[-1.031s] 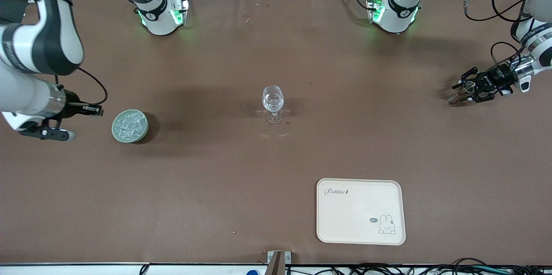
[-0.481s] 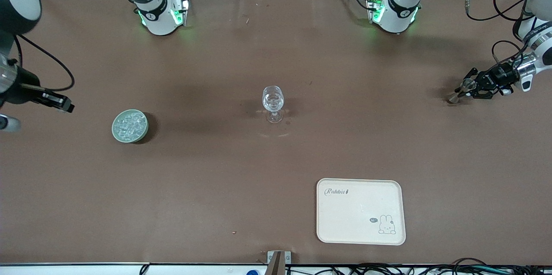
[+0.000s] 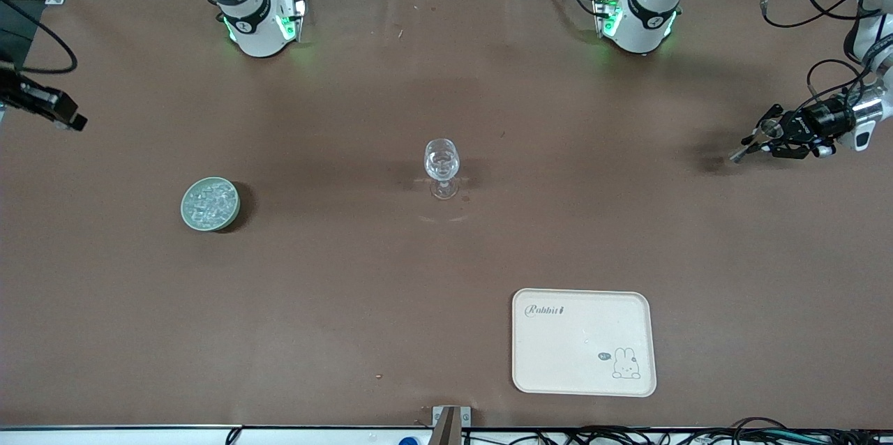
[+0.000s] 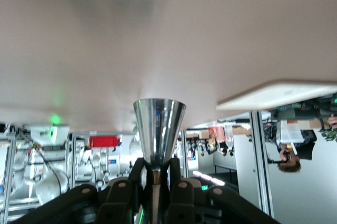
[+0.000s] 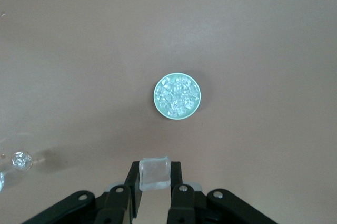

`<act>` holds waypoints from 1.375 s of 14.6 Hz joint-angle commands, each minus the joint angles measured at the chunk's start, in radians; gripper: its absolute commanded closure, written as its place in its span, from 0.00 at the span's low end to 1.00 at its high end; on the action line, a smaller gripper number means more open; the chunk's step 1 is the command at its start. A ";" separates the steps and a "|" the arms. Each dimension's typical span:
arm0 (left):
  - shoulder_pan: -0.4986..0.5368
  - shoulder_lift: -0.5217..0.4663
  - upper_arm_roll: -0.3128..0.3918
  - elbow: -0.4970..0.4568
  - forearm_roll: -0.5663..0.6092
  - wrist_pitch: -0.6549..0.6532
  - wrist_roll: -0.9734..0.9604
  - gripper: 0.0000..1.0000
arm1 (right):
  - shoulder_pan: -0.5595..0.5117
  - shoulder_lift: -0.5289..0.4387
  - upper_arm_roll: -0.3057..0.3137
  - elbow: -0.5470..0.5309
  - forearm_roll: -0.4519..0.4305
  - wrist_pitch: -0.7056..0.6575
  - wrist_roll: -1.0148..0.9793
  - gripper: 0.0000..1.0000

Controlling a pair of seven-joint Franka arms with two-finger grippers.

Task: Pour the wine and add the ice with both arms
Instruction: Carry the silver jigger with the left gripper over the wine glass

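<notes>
In the front view, a stemmed glass stands mid-table. A pale green bowl of ice sits toward the right arm's end, and a cream rabbit tray lies nearer the camera. The left gripper hangs over the table's left-arm end, clamping a small metal cup.

In the left wrist view, the fingers pinch the cup's narrow base.

In the right wrist view, the right gripper grips a clear ice cube, high above the bowl of ice.
</notes>
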 commanded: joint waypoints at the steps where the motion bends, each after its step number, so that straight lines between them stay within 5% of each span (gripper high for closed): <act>1: 0.000 -0.176 -0.099 0.008 0.085 0.004 -0.177 1.00 | -0.009 -0.022 0.002 -0.019 0.019 -0.005 -0.001 0.99; 8: 0.010 -0.347 -0.493 0.136 0.079 0.114 -0.658 1.00 | -0.003 -0.022 0.004 -0.018 0.029 -0.009 -0.038 0.99; 11: 0.011 -0.385 -0.674 0.130 0.061 0.236 -0.707 0.99 | -0.001 -0.024 0.005 -0.018 0.036 -0.007 -0.038 0.99; 20: 0.010 -0.367 -1.070 0.096 0.059 0.586 -0.776 0.98 | -0.001 -0.021 0.007 -0.018 0.036 0.001 -0.038 0.99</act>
